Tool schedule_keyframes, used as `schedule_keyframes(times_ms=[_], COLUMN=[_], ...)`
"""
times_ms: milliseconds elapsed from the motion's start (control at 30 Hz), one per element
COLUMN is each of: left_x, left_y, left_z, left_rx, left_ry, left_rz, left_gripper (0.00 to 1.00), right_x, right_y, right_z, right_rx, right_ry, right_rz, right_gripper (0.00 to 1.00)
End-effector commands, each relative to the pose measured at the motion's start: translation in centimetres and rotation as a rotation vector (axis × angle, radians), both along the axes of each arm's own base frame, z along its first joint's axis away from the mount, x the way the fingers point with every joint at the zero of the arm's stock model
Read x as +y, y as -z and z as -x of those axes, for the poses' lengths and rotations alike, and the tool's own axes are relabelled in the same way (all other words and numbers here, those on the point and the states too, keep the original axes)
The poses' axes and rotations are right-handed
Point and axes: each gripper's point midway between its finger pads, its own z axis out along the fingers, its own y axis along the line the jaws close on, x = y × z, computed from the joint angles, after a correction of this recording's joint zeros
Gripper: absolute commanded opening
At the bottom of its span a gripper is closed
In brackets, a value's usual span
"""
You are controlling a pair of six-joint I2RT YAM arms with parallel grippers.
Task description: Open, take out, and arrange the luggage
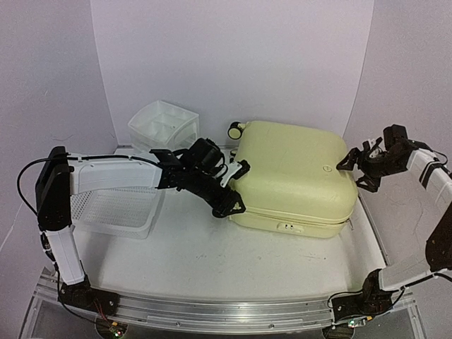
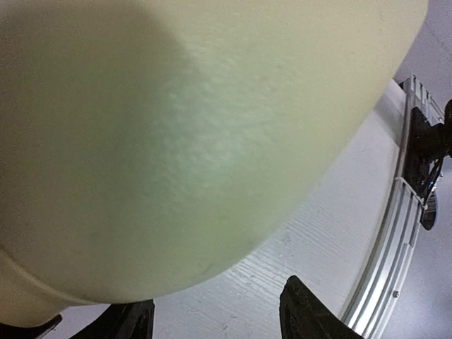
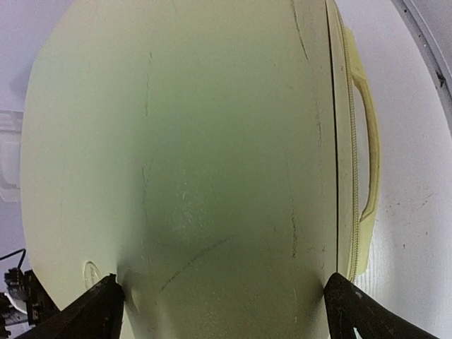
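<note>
At the left, a white mesh basket point(image 1: 116, 212) is sitting on the tabletop point(image 1: 212, 265) with a white drawer unit point(image 1: 162, 126) behind it. The left end effector point(image 1: 239, 188) is hovering just beside the left side of the luggage point(image 1: 296, 176), its fingers spread apart and gripping nothing. The luggage is lying flat and closed across the middle and right of the tabletop, a wheel point(image 1: 234, 130) showing at its far left corner, while at its right edge the right end effector point(image 1: 357, 176) is facing the shell with fingers wide apart and empty.

Nothing legible anywhere; the luggage point(image 1: 293, 173) bears an unreadable emblem point(image 1: 327, 168).
</note>
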Motion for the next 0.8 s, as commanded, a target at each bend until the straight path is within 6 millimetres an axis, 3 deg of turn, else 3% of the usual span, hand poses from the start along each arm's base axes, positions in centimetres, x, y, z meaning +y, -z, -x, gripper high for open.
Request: schedule_keyframes(times_ms=[0,200,433,567,767], left_x=[1.5,4.0,4.7,4.3,4.8], left_y=[-4.1,-4.3,-4.8,-6.4,-8.7], left_z=[-7.3,-12.4,-14.3,-12.3,-7.8], left_rx=[-0.199,-0.224,-0.294,-0.249,-0.158], left_ry=[-0.129,-0.211,-0.204,-0.145,-0.068], left_rz=[-0.002,-0.025,-0.074,-0.005,0.131], left_gripper=[0.61,0.61,0.66,0.67,0.68], right_x=[6.6,13.6,17.8,18.4,16.5], right_y=[0.1,1.5,1.6,3.0,5.5], right_z=[4.9,8.5,9.6,11.3,14.8], right_rx=[0.029,0.002,-0.055,-0.045,-0.104], right_ry=[-0.231,-0.416,-0.504,-0.542,-0.53], right_rz=[-0.223,-0.114,-0.051,0.106,0.497], right_gripper=[0.96,0.96,0.98,0.98,0.95])
